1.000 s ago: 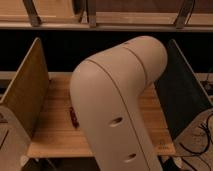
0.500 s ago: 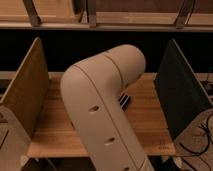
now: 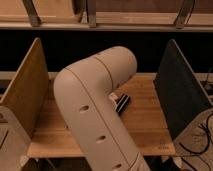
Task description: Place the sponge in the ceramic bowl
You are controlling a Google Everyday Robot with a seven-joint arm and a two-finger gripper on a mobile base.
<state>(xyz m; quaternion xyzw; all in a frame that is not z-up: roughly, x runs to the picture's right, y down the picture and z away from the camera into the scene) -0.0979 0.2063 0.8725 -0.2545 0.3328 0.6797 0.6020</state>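
Left edge: a tan side panel [image 3: 25,95] is seen standing upright on the wooden table [image 3: 150,122].

Centre: the view is largely blocked by the robot's pale arm [image 3: 95,120], bent at the elbow over the table. The gripper is hidden somewhere beyond that elbow. Its position over the table is not shown, and whether it is apart, together or clamped on anything cannot be told.

Just right of the arm: a black block [image 3: 122,101] with a pale edge is seen lying on the table, partly covered by the arm.

Right: a dark side panel [image 3: 182,95] is seen upright, with cables [image 3: 200,137] below its outer side.

Task items: the sponge is the black block, and the ceramic bowl is not visible. The bowl is presumably masked by the arm, but the sponge lies on the table, not in the bowl.

Risks, as judged:
- With the work area masked, a grasp or release cannot be checked by eye.
- A soft pad pinched at one corner could slip out in transit.
- A wide elbow swing could strike either panel.
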